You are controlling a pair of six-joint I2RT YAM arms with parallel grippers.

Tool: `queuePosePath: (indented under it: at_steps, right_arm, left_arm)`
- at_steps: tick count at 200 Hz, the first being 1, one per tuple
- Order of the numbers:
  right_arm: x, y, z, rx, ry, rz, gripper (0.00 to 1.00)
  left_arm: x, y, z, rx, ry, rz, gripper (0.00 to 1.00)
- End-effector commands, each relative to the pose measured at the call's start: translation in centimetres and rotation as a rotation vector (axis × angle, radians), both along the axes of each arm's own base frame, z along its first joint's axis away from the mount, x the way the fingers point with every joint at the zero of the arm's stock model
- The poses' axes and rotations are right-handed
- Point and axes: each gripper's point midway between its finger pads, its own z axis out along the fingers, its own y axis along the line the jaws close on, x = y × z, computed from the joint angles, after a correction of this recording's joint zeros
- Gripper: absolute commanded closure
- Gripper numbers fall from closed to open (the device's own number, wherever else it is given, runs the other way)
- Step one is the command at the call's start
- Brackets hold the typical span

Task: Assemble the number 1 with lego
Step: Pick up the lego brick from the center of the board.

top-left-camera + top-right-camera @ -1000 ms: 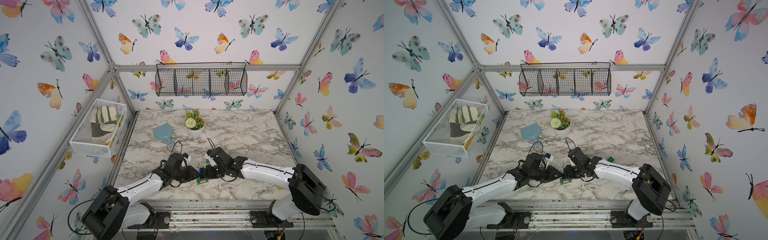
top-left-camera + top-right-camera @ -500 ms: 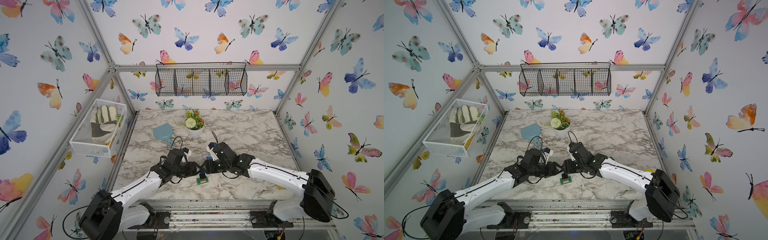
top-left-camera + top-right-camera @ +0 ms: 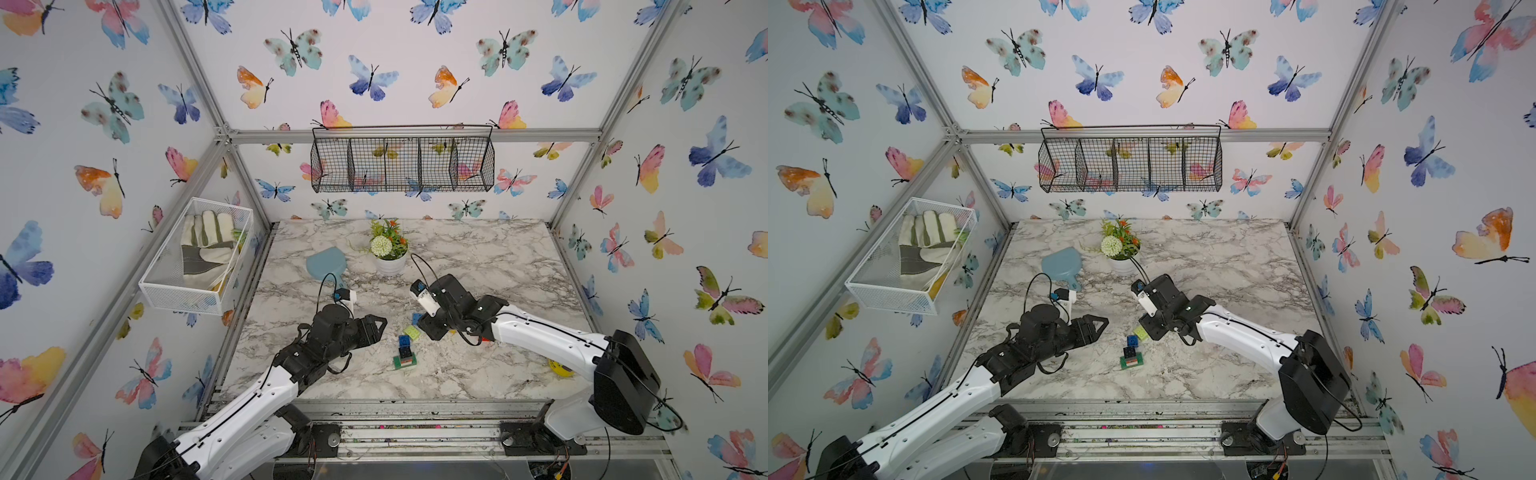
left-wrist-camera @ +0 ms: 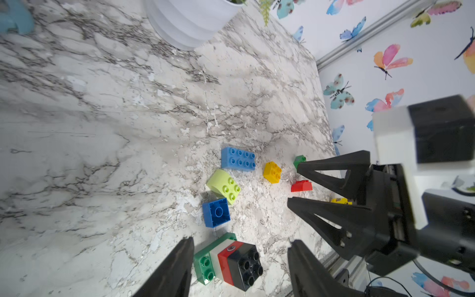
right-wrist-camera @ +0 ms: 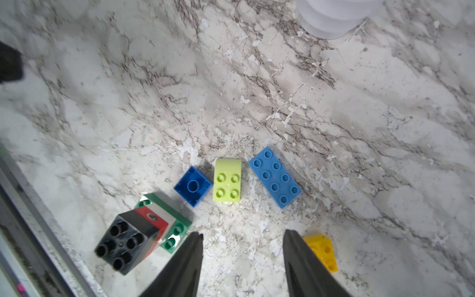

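Note:
A short lego stack (image 3: 405, 358) (image 3: 1131, 358) stands near the table's front: green base, then white, red and a black brick on top (image 4: 241, 262) (image 5: 128, 244). My left gripper (image 3: 381, 327) (image 4: 243, 239) is open, its fingers apart high above the table, to the left of the stack. Just behind the stack lie a dark blue square brick (image 4: 216, 213) (image 5: 193, 185), a lime brick (image 4: 223, 185) (image 5: 227, 180) and a long blue brick (image 4: 238, 159) (image 5: 275, 177). My right gripper (image 3: 426, 328) (image 5: 243, 232) is open over bare marble, next to a yellow brick (image 5: 322, 253). Red (image 4: 301, 185) and green (image 4: 299, 160) bricks lie by it.
A white flower pot (image 3: 390, 262) and a blue scoop (image 3: 326, 264) stand at the back of the marble table (image 3: 478, 257). A yellow-lidded jar (image 3: 559, 368) sits under the right arm. The metal rail (image 3: 415, 409) runs close in front of the stack.
Both grippers were shut together at the stack a second ago. They have opened and drawn back, left arm leftward, right arm rightward. The stack stays where it was.

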Motion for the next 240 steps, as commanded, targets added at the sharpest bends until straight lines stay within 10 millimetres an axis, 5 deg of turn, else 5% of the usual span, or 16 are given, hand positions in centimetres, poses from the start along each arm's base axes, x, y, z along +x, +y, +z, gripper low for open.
queuePosePath:
  at_steps: [1,122,172,240]
  right_arm:
    - [-0.2,0.0,-1.7,-0.107,0.021,0.117,0.43]
    - [0.3,2.4,-9.1,-0.163,0.224,0.059,0.36]
    - [0.7,2.4,-10.0,-0.188,0.234,0.043,0.44]
    - [0.6,1.7,-8.7,-0.175,0.205,0.019,0.50]
  left_arm:
    - [0.3,2.2,-0.8,0.019,0.004,0.118,0.36]
    - [0.2,3.7,-0.9,0.011,0.014,0.195,0.34]
    - [0.3,3.9,-0.7,0.011,0.015,0.207,0.34]
    - [0.2,4.2,-0.9,0.001,0.022,0.226,0.35]
